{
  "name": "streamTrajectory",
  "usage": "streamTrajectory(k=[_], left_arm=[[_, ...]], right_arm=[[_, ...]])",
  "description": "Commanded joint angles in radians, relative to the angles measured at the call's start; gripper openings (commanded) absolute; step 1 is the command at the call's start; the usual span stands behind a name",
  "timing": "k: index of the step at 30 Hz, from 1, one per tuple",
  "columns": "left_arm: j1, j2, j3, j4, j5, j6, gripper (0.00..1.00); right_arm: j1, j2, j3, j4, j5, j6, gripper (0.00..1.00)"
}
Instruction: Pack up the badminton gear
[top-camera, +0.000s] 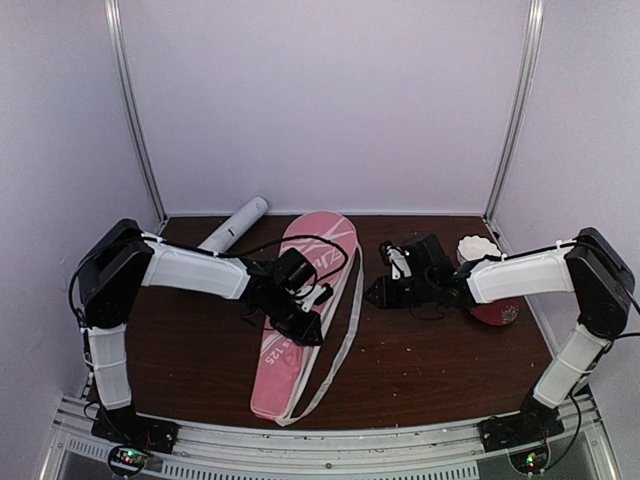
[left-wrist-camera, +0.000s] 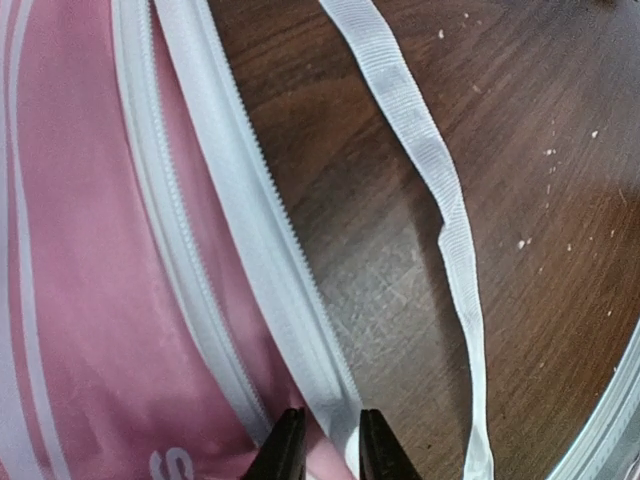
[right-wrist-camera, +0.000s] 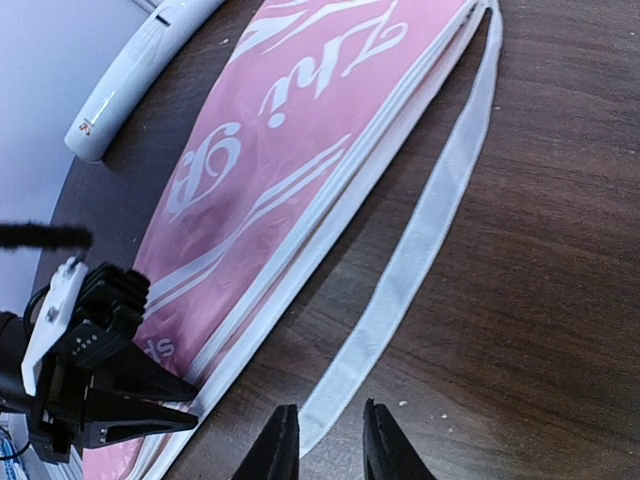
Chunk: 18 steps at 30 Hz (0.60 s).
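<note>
The pink racquet-shaped cover with white stripes lies flat in the middle of the table, also in the left wrist view and the right wrist view. My left gripper is at its right edge, slightly open around the white zip band, which runs between the jaws. Its fingers also show in the right wrist view. My right gripper hovers right of the cover, jaws slightly apart and empty, above the loose white strap. The long white tube lies at the back left.
White feather shuttlecocks sit at the right by a small red round dish, partly behind the right arm. The strap trails along the cover's right side towards the table's front. White walls with metal posts close in the table.
</note>
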Motion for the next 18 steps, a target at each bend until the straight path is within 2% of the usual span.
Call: streamTrajectory(k=[1, 9, 15, 18], left_arm=[[-0.024, -0.019, -0.075, -0.064, -0.023, 0.012, 0.22], [-0.054, -0.098, -0.212, 0.03, 0.104, -0.026, 0.24], [-0.038, -0.187, -0.151, -0.009, 0.148, 0.041, 0.28], [0.014, -0.225, -0.124, -0.002, 0.143, 0.035, 0.31]], right_arm=[[-0.039, 0.022, 0.055, -0.018, 0.026, 0.0, 0.26], [-0.086, 0.133, 0.227, -0.101, 0.033, -0.061, 0.27], [-0.108, 0.232, 0.383, -0.182, 0.034, -0.09, 0.27], [-0.121, 0.289, 0.472, -0.242, 0.051, -0.107, 0.27]])
